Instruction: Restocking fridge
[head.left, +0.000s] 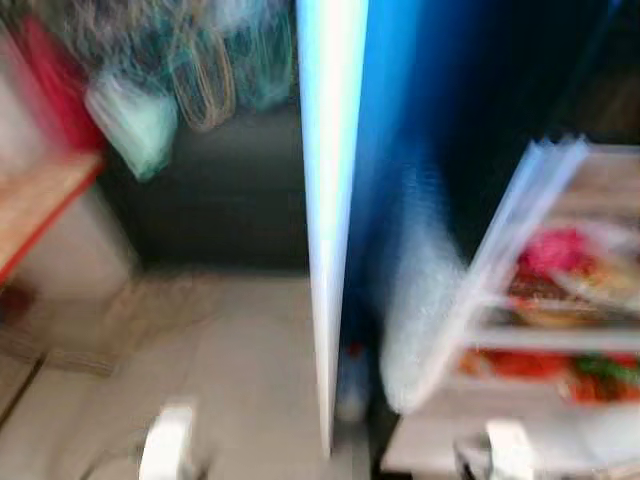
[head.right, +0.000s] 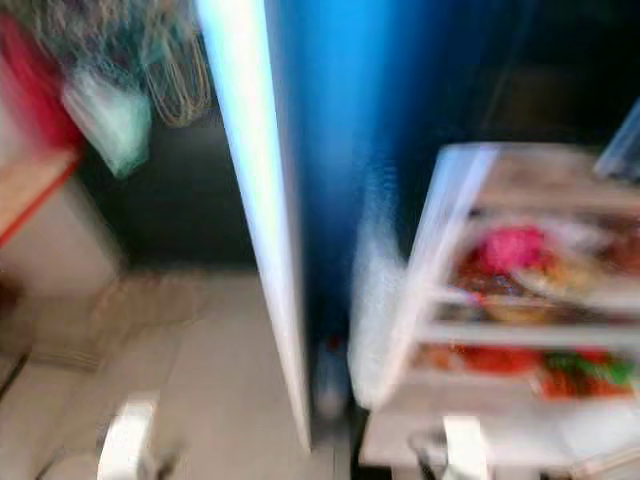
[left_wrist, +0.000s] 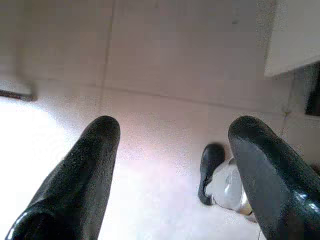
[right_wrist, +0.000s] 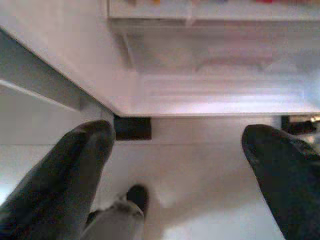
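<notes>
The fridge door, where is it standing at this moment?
In the eye views the fridge door stands open, edge-on near the middle, with the stocked fridge shelves to its right and the pale floor to its left.

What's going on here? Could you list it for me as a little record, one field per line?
Image: head views blurred by motion
Fridge: open, door seen edge-on, swung towards the camera
Shelves: stocked with red, pink and green items, too blurred to name
Left gripper: fingers open, empty, pointing down at the pale floor
Right gripper: fingers open, empty, low before the fridge base
Left side of room: wooden counter, hanging bags
Restocking: nothing held now
</notes>
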